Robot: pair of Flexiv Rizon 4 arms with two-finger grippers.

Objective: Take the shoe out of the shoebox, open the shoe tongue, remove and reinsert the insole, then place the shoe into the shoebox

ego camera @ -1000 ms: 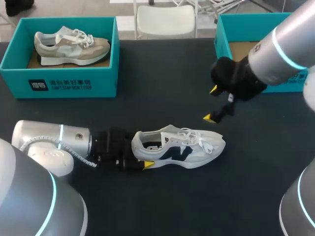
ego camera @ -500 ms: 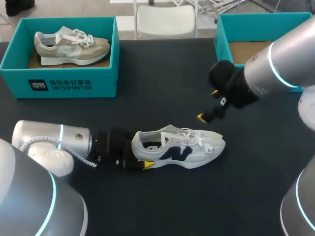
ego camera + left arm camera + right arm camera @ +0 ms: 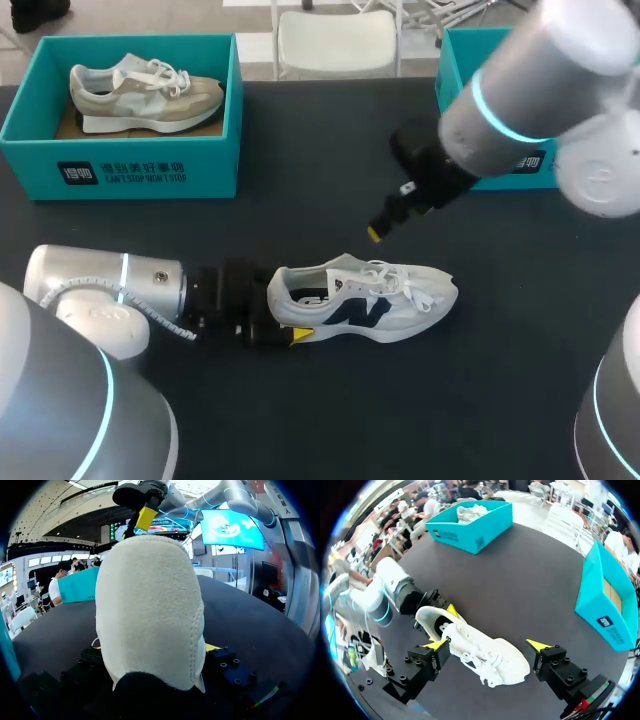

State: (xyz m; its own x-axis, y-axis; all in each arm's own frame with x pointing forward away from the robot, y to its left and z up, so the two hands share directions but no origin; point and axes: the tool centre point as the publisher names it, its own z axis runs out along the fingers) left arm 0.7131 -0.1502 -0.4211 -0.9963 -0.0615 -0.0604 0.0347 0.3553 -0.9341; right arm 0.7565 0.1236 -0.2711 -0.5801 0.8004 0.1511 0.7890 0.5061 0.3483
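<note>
A white shoe [image 3: 370,298] with a navy logo lies on its sole on the black table, toe pointing right. My left gripper [image 3: 287,320] comes in from the left, one finger on each side of the heel [image 3: 150,610], shut on it. Only the near yellow tip shows in the head view. My right gripper [image 3: 488,645] hangs open above the shoe [image 3: 505,662], a finger on either side of the laces and not touching them. In the head view, one yellow right fingertip [image 3: 375,233] sits just behind the shoe's opening.
A teal shoebox [image 3: 150,165] at the back left holds a beige shoe [image 3: 140,92]. A second teal shoebox [image 3: 452,85] stands at the back right, partly hidden by my right arm; the right wrist view shows its side [image 3: 605,605].
My right arm has swung left and in from near the right shoebox, so its open gripper now hangs over the shoe. The left gripper and the shoe have not moved.
</note>
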